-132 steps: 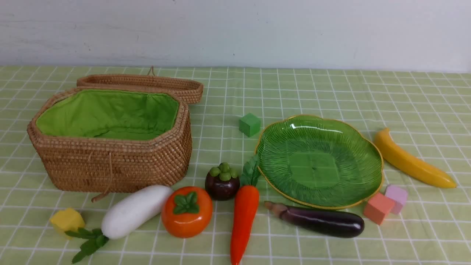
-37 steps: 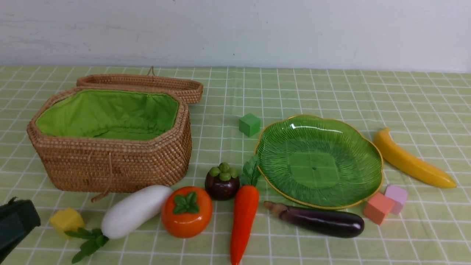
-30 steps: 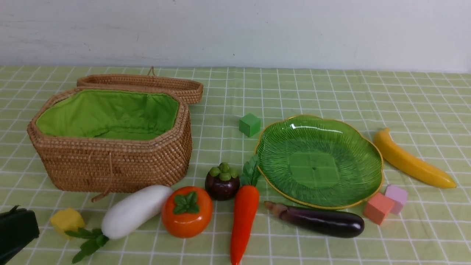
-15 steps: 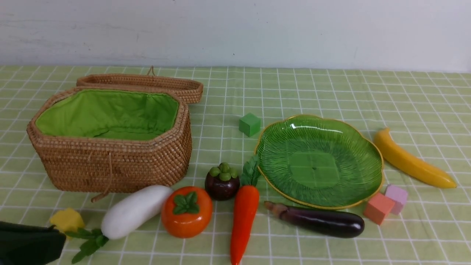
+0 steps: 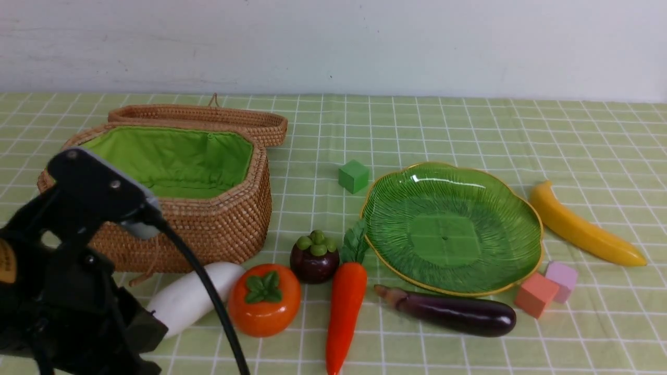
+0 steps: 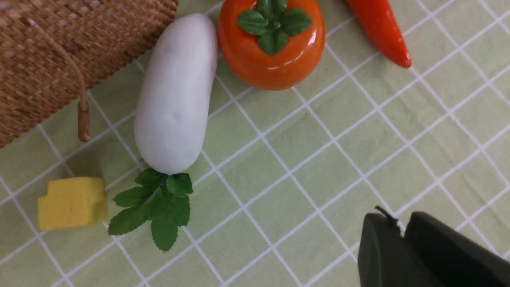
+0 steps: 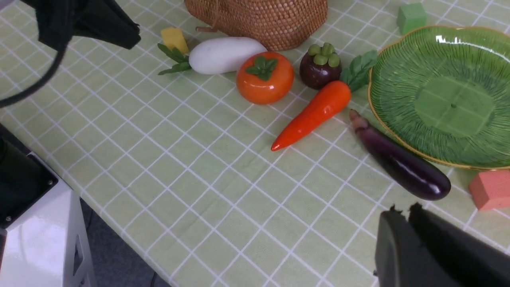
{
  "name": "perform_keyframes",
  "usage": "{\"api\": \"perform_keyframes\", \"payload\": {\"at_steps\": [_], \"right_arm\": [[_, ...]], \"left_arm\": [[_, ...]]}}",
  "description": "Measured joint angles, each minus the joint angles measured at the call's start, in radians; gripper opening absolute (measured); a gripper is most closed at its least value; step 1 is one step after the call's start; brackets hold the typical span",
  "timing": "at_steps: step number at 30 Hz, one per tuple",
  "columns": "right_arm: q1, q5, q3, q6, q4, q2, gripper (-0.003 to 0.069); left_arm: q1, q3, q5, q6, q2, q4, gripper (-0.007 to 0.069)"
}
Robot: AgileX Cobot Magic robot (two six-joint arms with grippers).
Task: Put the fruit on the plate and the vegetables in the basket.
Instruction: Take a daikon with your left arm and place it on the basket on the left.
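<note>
The white radish (image 6: 173, 99) lies beside the wicker basket (image 5: 219, 224), next to the orange persimmon (image 5: 264, 299). The mangosteen (image 5: 315, 258) and carrot (image 5: 345, 307) sit left of the bare green plate (image 5: 451, 226), the eggplant in front of it. The banana (image 5: 583, 226) lies to the plate's right. My left gripper (image 6: 402, 225) hovers shut and holds nothing, over the cloth short of the radish's leaves. Shut and holding nothing as well, my right gripper (image 7: 403, 211) hangs high, out of the front view. The basket holds only its green lining.
My left arm (image 5: 78, 260) fills the front view's lower left, covering part of the basket and radish. A yellow cube (image 6: 71, 203) lies by the radish leaves. A green cube (image 5: 354, 176) sits behind the plate, an orange cube (image 5: 535, 294) and a pink cube (image 5: 561, 278) at its front right.
My left arm has risen from the lower left corner into the front view and now hides the yellow cube and the radish leaves. Fruit and vegetables have not moved.
</note>
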Motion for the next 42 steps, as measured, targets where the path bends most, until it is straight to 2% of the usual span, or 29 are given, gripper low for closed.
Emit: {"api": "perform_keyframes", "payload": {"at_steps": [11, 14, 15, 21, 25, 32, 38, 42], "right_arm": [[0.0, -0.005, 0.0, -0.038, 0.006, 0.0, 0.0061], [0.0, -0.063, 0.0, -0.041, 0.024, 0.0, 0.0064], [0.0, -0.063, 0.0, -0.041, 0.025, 0.0, 0.0064], [0.0, -0.146, 0.0, -0.064, 0.067, 0.0, 0.0069], [0.0, -0.147, 0.0, -0.074, 0.08, 0.0, 0.0075], [0.0, -0.14, 0.0, -0.077, 0.08, 0.0, 0.0078], [0.0, -0.133, 0.0, -0.077, 0.081, 0.0, 0.008], [0.0, -0.131, 0.0, -0.077, 0.084, 0.0, 0.0086]], "left_arm": [[0.064, 0.0, -0.101, 0.128, 0.076, -0.032, 0.0141], [0.067, 0.0, -0.143, 0.174, 0.115, -0.035, 0.0213], [0.067, 0.0, -0.145, 0.175, 0.115, -0.035, 0.0213], [0.067, 0.0, -0.201, 0.189, 0.254, 0.001, 0.0446], [0.067, 0.0, -0.27, 0.188, 0.334, 0.059, 0.054], [0.067, 0.0, -0.389, 0.104, 0.443, 0.183, 0.0568], [0.067, -0.004, -0.406, -0.002, 0.531, 0.324, 0.0572], [0.067, -0.007, -0.426, -0.042, 0.546, 0.368, 0.0572]]}}
